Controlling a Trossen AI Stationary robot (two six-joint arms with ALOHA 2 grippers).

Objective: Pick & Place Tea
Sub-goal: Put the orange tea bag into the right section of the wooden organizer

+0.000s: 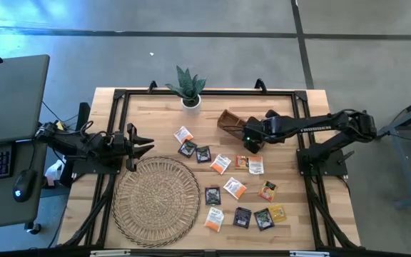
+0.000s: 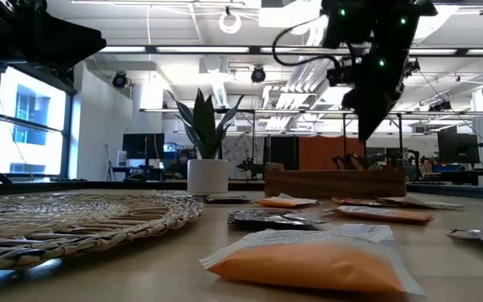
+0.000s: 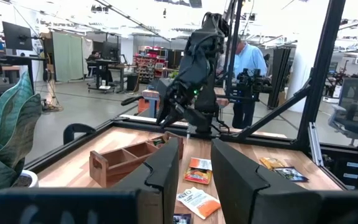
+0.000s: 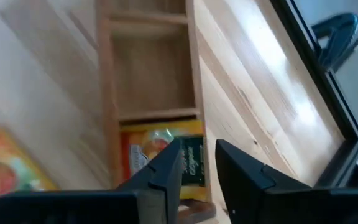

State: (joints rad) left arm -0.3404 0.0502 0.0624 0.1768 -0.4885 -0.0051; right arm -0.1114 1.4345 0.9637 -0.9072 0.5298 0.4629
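Observation:
Several tea sachets (image 1: 235, 188) lie flat on the wooden table, orange-and-white, dark and yellow ones. One yellow-and-green tea sachet (image 4: 166, 155) lies in an end compartment of the brown divided tray (image 1: 230, 121). My right gripper (image 4: 197, 155) hangs above that compartment, tilted downward and open, with nothing between its fingers. The low view shows it (image 2: 367, 126) well clear of the tray (image 2: 334, 182). My left gripper (image 3: 194, 155) waits open at the table's left edge (image 1: 148, 145), pointing about level across the table.
A big round woven mat (image 1: 155, 198) lies at the near left. A potted plant (image 1: 189, 89) stands at the far edge. A black frame (image 1: 302, 100) runs round the table. The tray's other compartments (image 4: 151, 74) show bare wood.

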